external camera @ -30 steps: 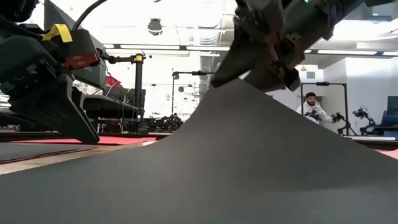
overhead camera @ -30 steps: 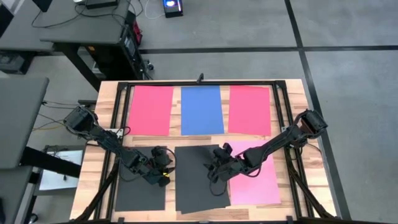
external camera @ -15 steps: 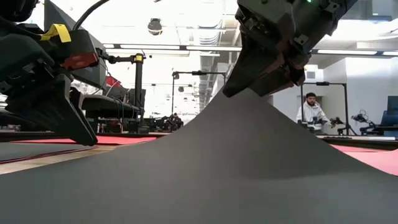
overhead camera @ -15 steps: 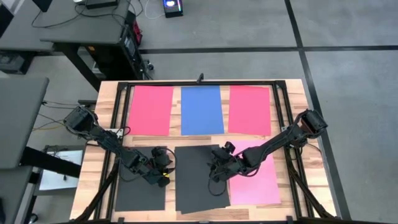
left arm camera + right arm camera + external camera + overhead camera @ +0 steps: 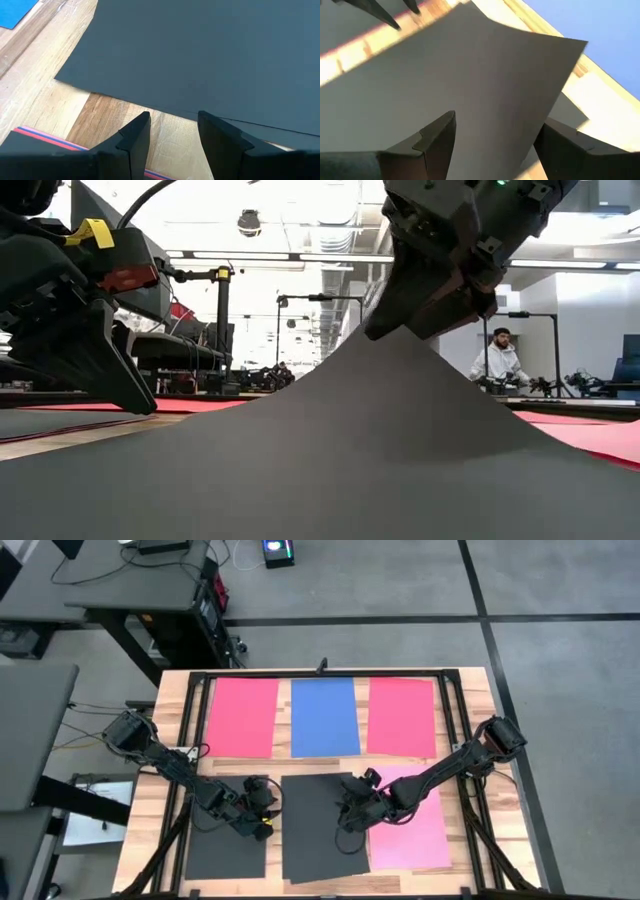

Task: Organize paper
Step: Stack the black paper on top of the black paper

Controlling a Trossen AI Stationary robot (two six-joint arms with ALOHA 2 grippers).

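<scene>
Two red sheets (image 5: 241, 717) (image 5: 401, 716) and a blue sheet (image 5: 324, 717) lie flat along the far side. A pink sheet (image 5: 415, 830) lies near right and a black sheet (image 5: 225, 850) near left. A black stack (image 5: 315, 835) lies near the middle. My right gripper (image 5: 348, 810) stands open at the stack's right edge. There the top black sheet (image 5: 330, 440) rises to a peak. My left gripper (image 5: 172, 135) is open over bare wood just left of the stack, touching nothing. My right gripper comes at the top black sheet slanting down from the table's right. The sheet's right edge (image 5: 547, 100) runs up between the two spread fingers. Its peak (image 5: 400, 345) stands at the fingertips and its left part lies on the stack. Which finger bears it is hidden.
A black frame (image 5: 447, 720) runs around the work area on the wooden table (image 5: 140, 840). A second black sheet's edge (image 5: 260, 125) shows under the top one. Beyond the table, a person (image 5: 497, 360) stands in the room.
My right gripper has tipped at the wrist and shifted slightly to the right. The black sheet's raised edge has drawn in from a long slope toward the right into a steeper, narrower peak. More of the pink sheet now shows beside it.
</scene>
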